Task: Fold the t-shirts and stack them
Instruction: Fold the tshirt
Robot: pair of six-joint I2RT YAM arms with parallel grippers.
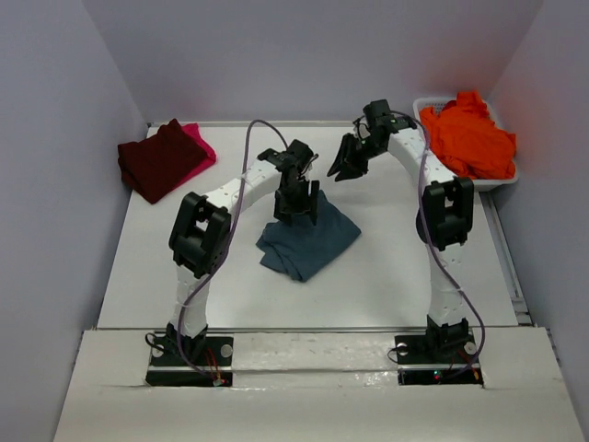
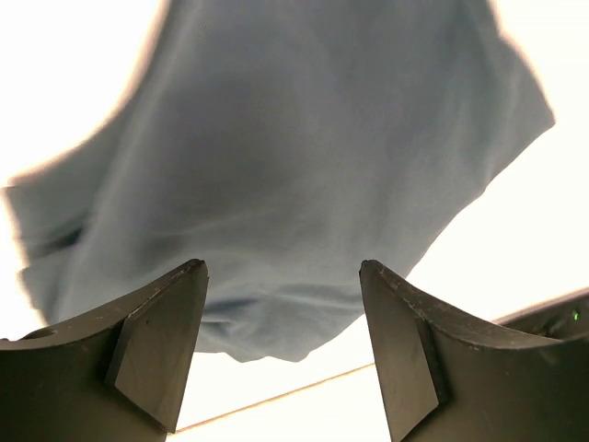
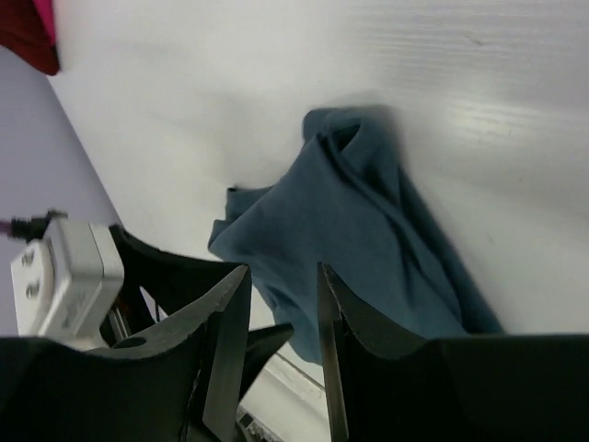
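White table (image 1: 396, 267) w/ grey walls on three sides. L gripper (image 1: 297, 204) (image 2: 283, 267) is spread wide w/ nothing held, and it's hung right over the blue tee (image 1: 308, 241) (image 2: 304, 138) (image 3: 368, 239). Contact can't be told tbh. That tee is crumpled approx mid-table. R gripper (image 1: 348, 164) (image 3: 282, 269) is parted only a bit, nothing gripped, raised just past the tee's far edge. At far left a maroon tee (image 1: 158, 158) is laid on a pink tee (image 1: 201, 145). At far right an orange tee (image 1: 469, 138) is heaped in a tub (image 1: 502, 181).
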